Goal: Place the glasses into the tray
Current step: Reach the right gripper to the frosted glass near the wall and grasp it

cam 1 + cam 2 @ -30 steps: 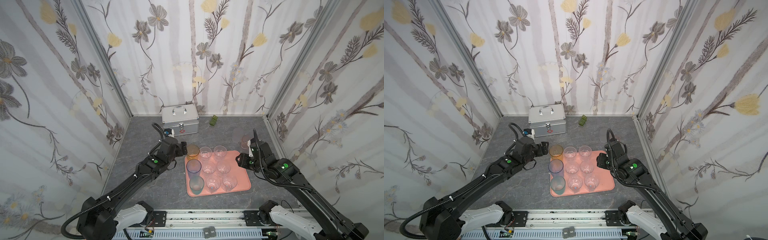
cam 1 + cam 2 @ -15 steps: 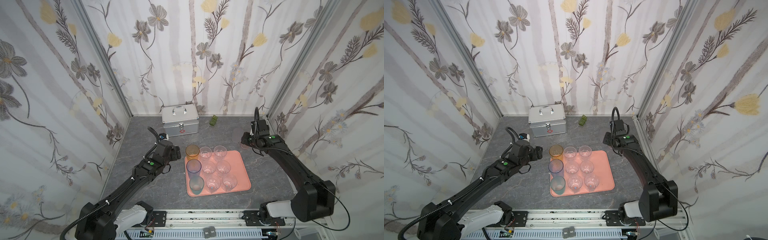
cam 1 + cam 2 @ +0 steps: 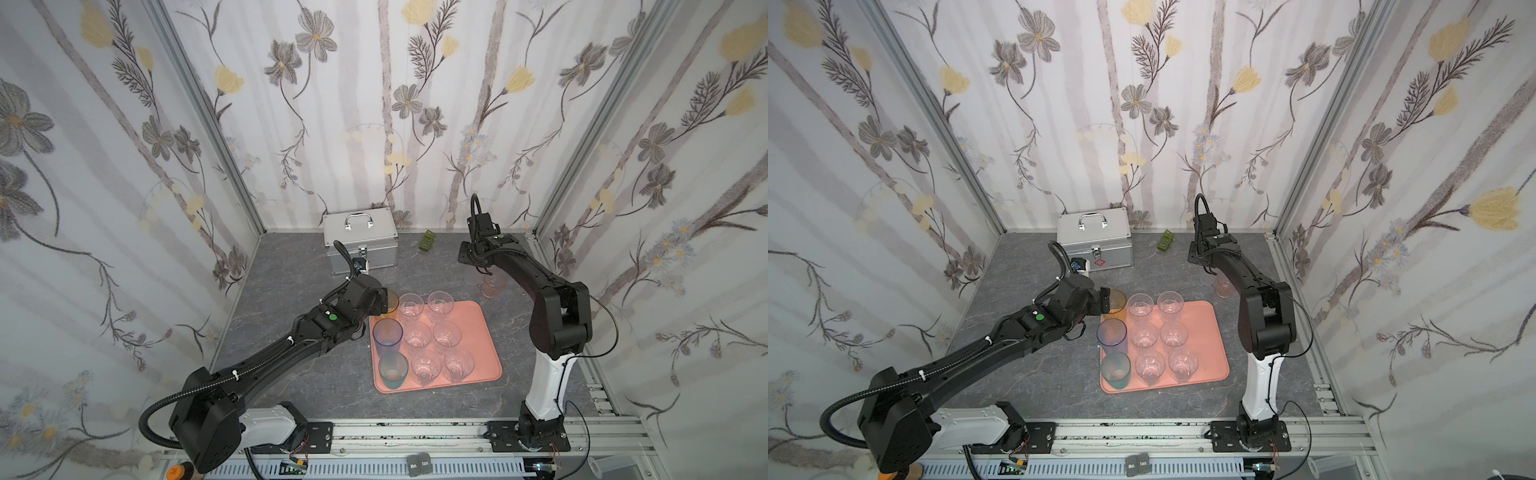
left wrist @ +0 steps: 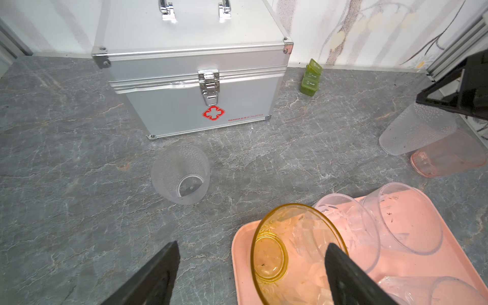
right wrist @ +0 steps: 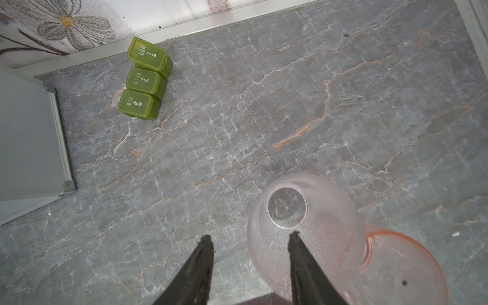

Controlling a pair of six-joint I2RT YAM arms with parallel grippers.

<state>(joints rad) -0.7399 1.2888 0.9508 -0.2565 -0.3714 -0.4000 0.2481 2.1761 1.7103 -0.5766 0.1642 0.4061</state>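
Glasses on tray, case behind

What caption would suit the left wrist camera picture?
Open left gripper by an amber glass on the pink tray; a frosted glass and silver first-aid case stand beyond.

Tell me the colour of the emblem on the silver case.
Red. The emblem on the case shows best in the left wrist view.

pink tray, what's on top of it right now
Nine upright glasses stand on the tray: an amber tumbler, a blue tumbler and a teal tumbler down one side, plus six short clear glasses. In both top views the left gripper covers part of the amber one.
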